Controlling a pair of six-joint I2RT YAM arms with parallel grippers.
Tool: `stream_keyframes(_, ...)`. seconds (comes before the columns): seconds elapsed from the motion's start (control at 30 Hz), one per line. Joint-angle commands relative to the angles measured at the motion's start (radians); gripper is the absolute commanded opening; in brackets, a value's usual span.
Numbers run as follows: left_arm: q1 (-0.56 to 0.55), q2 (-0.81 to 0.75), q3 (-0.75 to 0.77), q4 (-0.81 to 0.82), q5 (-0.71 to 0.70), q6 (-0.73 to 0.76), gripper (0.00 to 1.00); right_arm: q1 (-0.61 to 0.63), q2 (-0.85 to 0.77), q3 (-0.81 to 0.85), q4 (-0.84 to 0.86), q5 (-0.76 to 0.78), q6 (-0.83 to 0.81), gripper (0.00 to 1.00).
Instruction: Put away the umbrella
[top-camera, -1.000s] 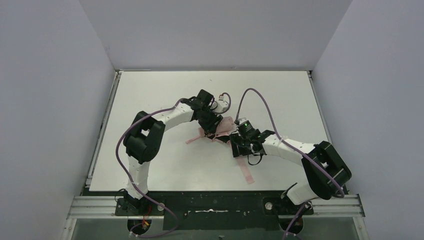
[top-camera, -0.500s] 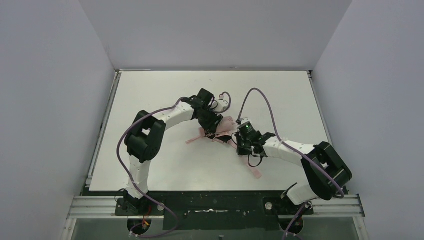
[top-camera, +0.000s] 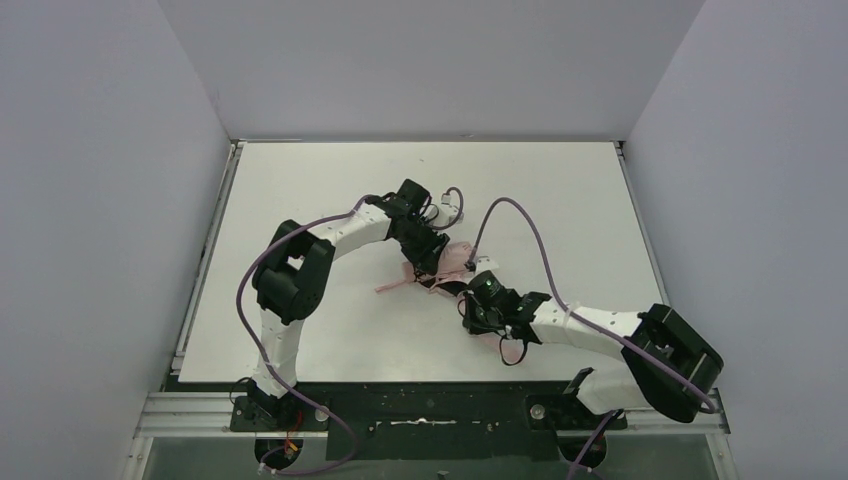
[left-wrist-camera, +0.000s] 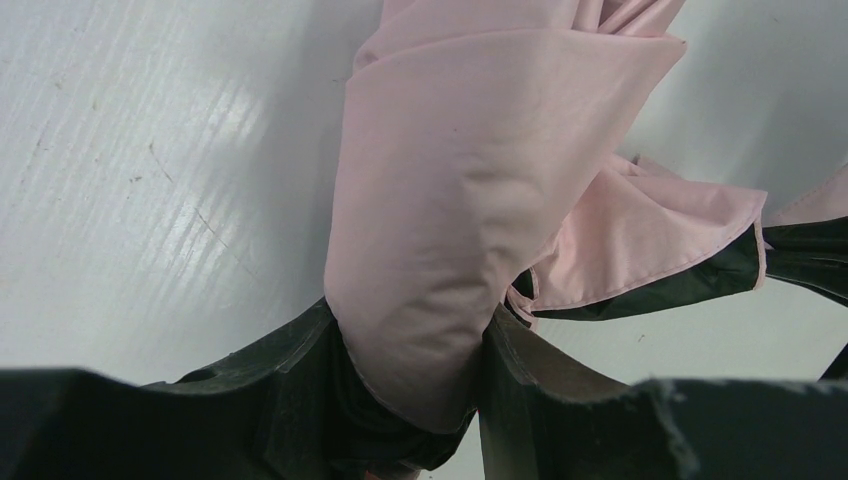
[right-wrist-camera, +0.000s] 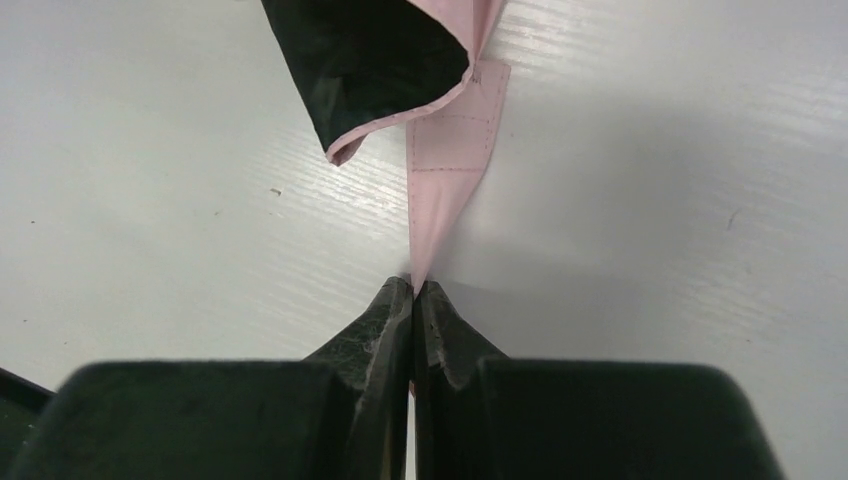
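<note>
- The umbrella (top-camera: 455, 258) is lying collapsed and crumpled near the middle of the table (top-camera: 300, 180), its pale pink cloth bunching loosely and showing a dark inner side in places.
- Its closure strap (right-wrist-camera: 447, 165) is stretching out flat from the cloth, running over the table surface.
- The left end effector (left-wrist-camera: 410, 375) is clamping a thick fold of the pink cloth, one finger pressing on each side of it.
- The right end effector (right-wrist-camera: 412, 300) is pinching the closure strap partway along its length, with its fingers pressed tightly together.
- Both arms are reaching inward, meeting over the umbrella.
</note>
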Motion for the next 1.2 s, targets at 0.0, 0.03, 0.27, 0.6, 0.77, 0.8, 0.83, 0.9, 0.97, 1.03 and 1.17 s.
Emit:
stream_keyframes(0.0,0.026,0.050,0.012,-0.023,-0.103,-0.013,0.00,0.047,-0.006,-0.091,-0.112,-0.051,0.073,0.00)
stream_keyframes(0.03,0.026,0.050,0.011,-0.023,-0.103,-0.012,0.00,0.050,-0.008,-0.096,-0.110,-0.053,0.077,0.00)
stream_keyframes(0.27,0.026,0.044,0.003,-0.020,-0.111,-0.011,0.00,0.056,-0.066,-0.086,-0.220,-0.019,0.097,0.00)
stream_keyframes(0.6,0.026,0.037,-0.004,-0.016,-0.111,-0.007,0.00,0.128,-0.138,-0.099,-0.357,0.041,0.236,0.03)
stream_keyframes(0.77,0.025,0.033,-0.010,-0.009,-0.099,0.002,0.00,0.158,-0.128,-0.103,-0.336,0.044,0.250,0.09)
stream_keyframes(0.8,0.022,0.030,-0.013,-0.008,-0.099,0.006,0.00,0.163,-0.127,-0.104,-0.329,0.043,0.253,0.10)
stream_keyframes(0.83,0.020,0.028,-0.018,-0.006,-0.100,0.012,0.00,0.169,-0.124,-0.107,-0.324,0.043,0.257,0.10)
stream_keyframes(0.9,0.014,0.025,-0.022,-0.006,-0.105,0.021,0.00,0.177,-0.116,-0.110,-0.313,0.041,0.260,0.11)
stream_keyframes(0.97,0.010,0.023,-0.023,-0.008,-0.109,0.028,0.00,0.185,-0.111,-0.113,-0.305,0.040,0.263,0.11)
stream_keyframes(1.03,0.009,0.021,-0.023,-0.011,-0.111,0.032,0.00,0.194,-0.107,-0.116,-0.306,0.043,0.269,0.12)
stream_keyframes(1.17,0.009,0.017,-0.021,-0.016,-0.114,0.039,0.00,0.213,-0.125,-0.119,-0.332,0.065,0.290,0.19)
